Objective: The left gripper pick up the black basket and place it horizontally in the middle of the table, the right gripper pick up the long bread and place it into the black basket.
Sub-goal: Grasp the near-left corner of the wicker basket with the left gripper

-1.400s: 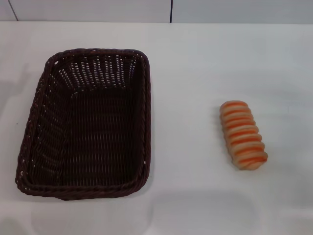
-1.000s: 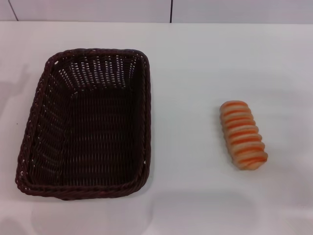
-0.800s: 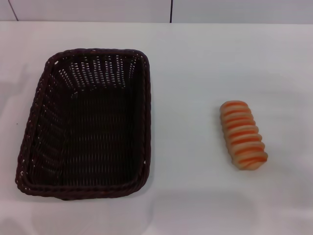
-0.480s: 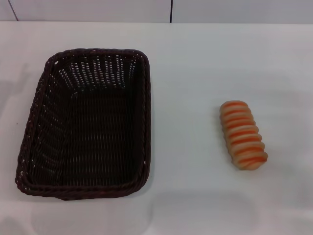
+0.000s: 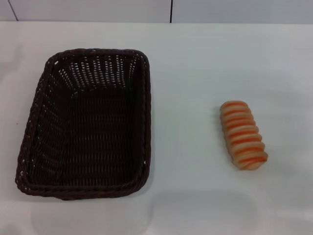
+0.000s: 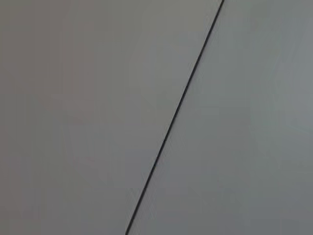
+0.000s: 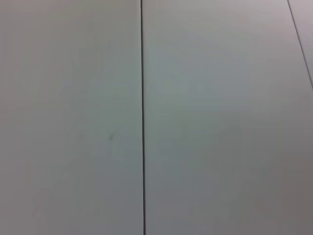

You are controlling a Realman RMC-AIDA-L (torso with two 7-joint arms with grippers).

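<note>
The black basket [image 5: 85,122] stands empty on the left half of the white table [image 5: 195,63], its long side running from near to far. The long bread [image 5: 243,134], pale tan with orange stripes, lies on the table to the right, well apart from the basket. Neither the left gripper nor the right gripper shows in the head view. Both wrist views show only plain grey panels with a thin dark seam, no fingers and no task objects.
A pale wall with a dark vertical seam [image 5: 171,11] runs behind the table's far edge. Bare tabletop lies between the basket and the bread.
A faint shadow on the table left of the basket has shifted a little. The basket and the bread have not moved.
</note>
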